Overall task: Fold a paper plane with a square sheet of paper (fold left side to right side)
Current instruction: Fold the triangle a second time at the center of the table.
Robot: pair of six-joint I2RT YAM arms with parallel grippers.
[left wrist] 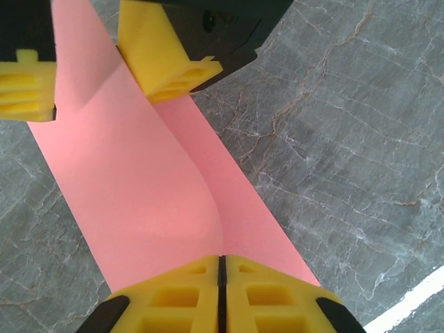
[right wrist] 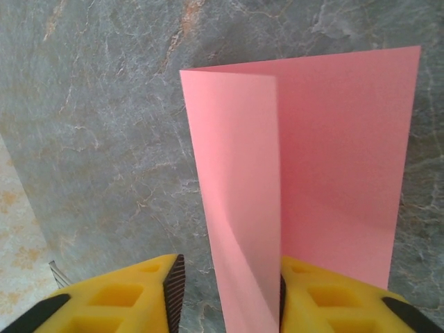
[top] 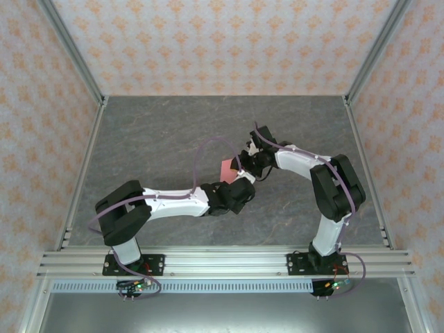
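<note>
Paper square point(right wrist: 326, 152) lies half-folded midway across your worktop point(top: 139, 139); your left pincer point(left wrist: 220, 267) is clenched on one end, your right pincer point(right wrist: 230, 277) released, straddling its raised flap.

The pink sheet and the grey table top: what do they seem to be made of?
The pink sheet looks like thin matte paper: it bends in a soft curve and shows a straight fold line. The table top looks like grey stone or a stone-print cover, with pale veins and little gloss; I cannot tell which.
</note>
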